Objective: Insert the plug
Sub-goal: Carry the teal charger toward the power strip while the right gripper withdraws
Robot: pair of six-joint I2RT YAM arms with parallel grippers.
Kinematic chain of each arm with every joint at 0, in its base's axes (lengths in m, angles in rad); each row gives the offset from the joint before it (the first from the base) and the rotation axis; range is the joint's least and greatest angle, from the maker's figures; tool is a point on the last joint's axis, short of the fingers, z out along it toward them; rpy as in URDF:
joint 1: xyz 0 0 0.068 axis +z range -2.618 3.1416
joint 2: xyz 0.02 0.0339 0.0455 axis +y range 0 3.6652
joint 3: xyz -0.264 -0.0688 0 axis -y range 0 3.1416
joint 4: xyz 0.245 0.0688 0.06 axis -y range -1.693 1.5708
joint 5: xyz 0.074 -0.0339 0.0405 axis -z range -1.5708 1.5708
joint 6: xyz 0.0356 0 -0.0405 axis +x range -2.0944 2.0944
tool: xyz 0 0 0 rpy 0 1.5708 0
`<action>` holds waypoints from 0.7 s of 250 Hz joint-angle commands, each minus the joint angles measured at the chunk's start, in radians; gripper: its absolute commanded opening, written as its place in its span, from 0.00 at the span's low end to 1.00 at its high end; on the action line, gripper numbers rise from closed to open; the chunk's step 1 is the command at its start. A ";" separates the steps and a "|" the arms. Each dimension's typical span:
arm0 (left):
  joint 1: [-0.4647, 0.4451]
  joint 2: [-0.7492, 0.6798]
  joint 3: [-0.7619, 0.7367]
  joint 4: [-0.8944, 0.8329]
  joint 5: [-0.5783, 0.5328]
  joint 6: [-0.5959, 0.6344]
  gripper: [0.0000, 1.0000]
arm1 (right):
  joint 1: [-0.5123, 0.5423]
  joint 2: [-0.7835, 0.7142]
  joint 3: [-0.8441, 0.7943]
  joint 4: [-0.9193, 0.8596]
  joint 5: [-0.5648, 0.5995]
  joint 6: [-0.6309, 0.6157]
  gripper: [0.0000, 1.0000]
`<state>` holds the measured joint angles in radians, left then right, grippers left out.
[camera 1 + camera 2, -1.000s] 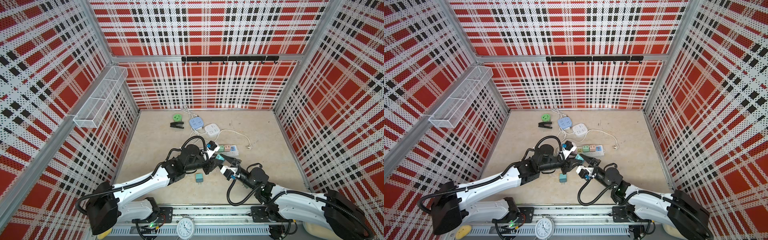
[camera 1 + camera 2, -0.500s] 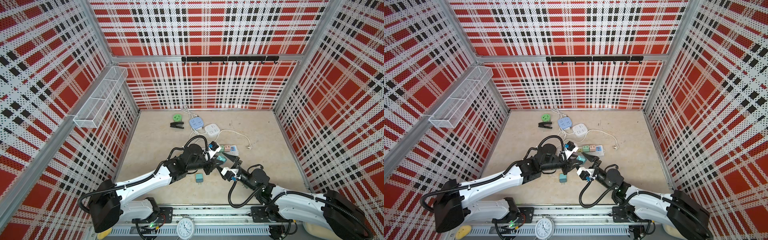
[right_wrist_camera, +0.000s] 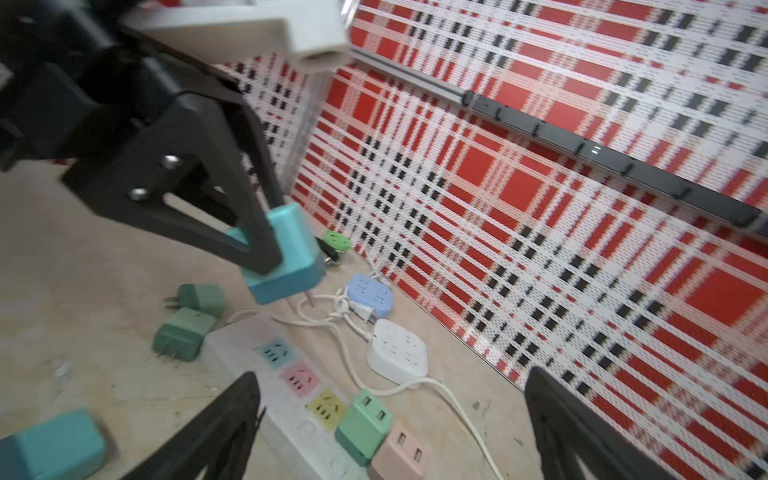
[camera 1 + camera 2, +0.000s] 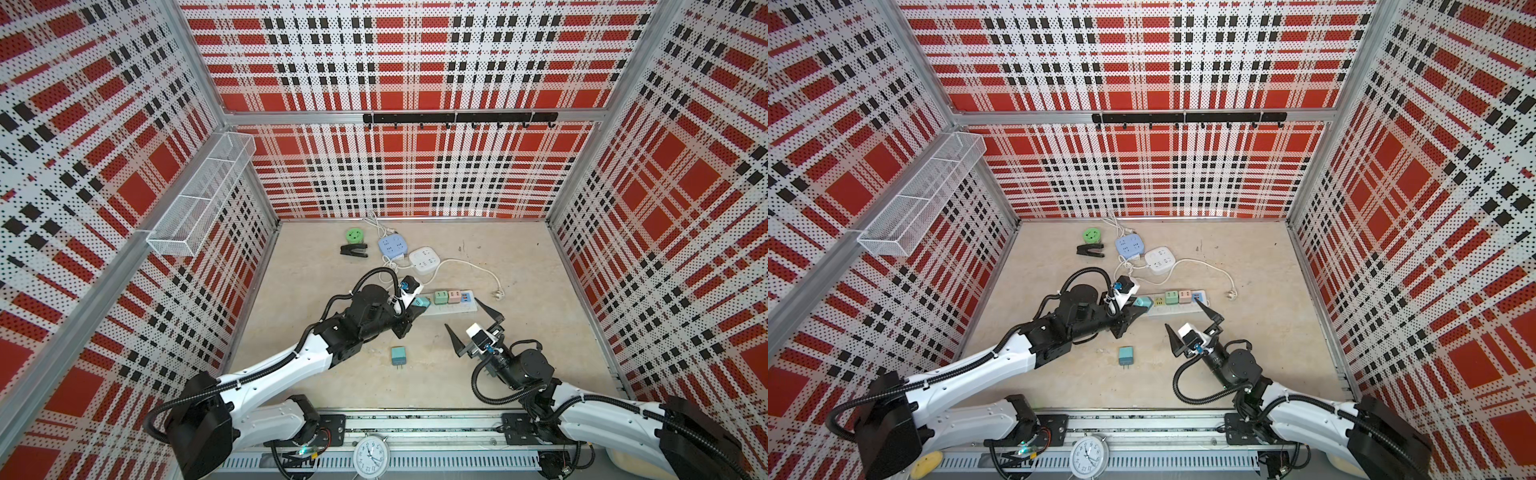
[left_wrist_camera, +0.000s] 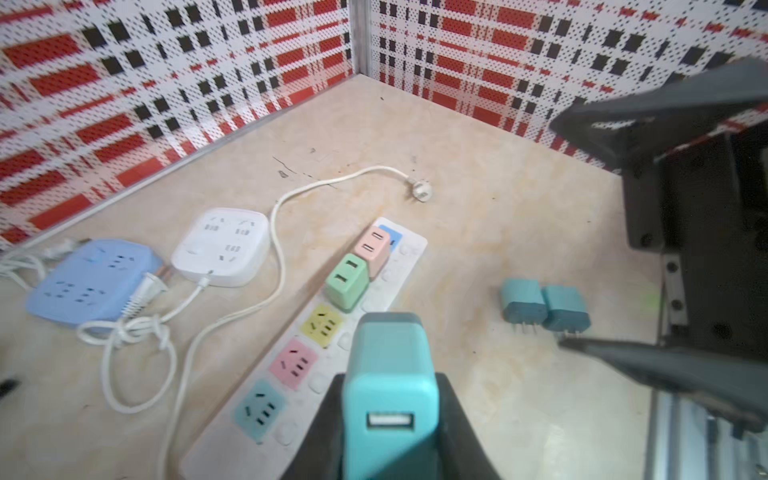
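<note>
My left gripper (image 5: 390, 415) is shut on a teal plug (image 5: 388, 374), USB port facing the camera. In both top views it hangs over the left end of the white power strip (image 4: 465, 308) (image 4: 1167, 311), apart from it. The right wrist view shows that plug (image 3: 286, 266) with its prongs pointing down above the strip (image 3: 241, 340). Teal, pink and yellow sockets (image 5: 322, 326) lie bare; green (image 5: 347, 282) and pink plugs sit in the strip further along. My right gripper (image 4: 462, 313) (image 3: 392, 374) stands wide open and holds nothing, right of the held plug.
Two loose teal plugs (image 5: 544, 309) lie beside the strip; one more (image 4: 399, 356) lies toward the front. A blue socket block (image 4: 392, 246), a white one (image 4: 424, 259) with a looping cord, a green disc (image 4: 354, 235) and a black clip (image 4: 354, 250) sit at the back.
The right gripper has opened, let go of the teal plug and drawn back to the right. The left gripper has shut on the plug and now holds it alone.
</note>
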<state>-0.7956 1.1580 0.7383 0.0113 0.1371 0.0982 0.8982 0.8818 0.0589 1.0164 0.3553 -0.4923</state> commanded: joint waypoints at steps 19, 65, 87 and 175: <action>0.012 0.068 0.106 -0.077 0.000 0.286 0.00 | -0.137 0.001 0.027 0.016 0.264 0.262 1.00; 0.016 0.205 0.356 -0.289 -0.046 0.435 0.00 | -0.359 -0.053 0.093 -0.334 0.117 0.520 1.00; 0.042 0.255 0.455 -0.365 -0.009 0.496 0.00 | -0.442 -0.062 0.071 -0.353 0.092 0.600 0.99; 0.176 0.449 0.677 -0.610 0.226 0.643 0.00 | -0.604 -0.020 0.045 -0.325 -0.048 0.759 1.00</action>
<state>-0.6533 1.5482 1.3926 -0.4923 0.2413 0.6746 0.3046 0.8310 0.1139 0.6357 0.3523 0.2016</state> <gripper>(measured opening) 0.282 0.998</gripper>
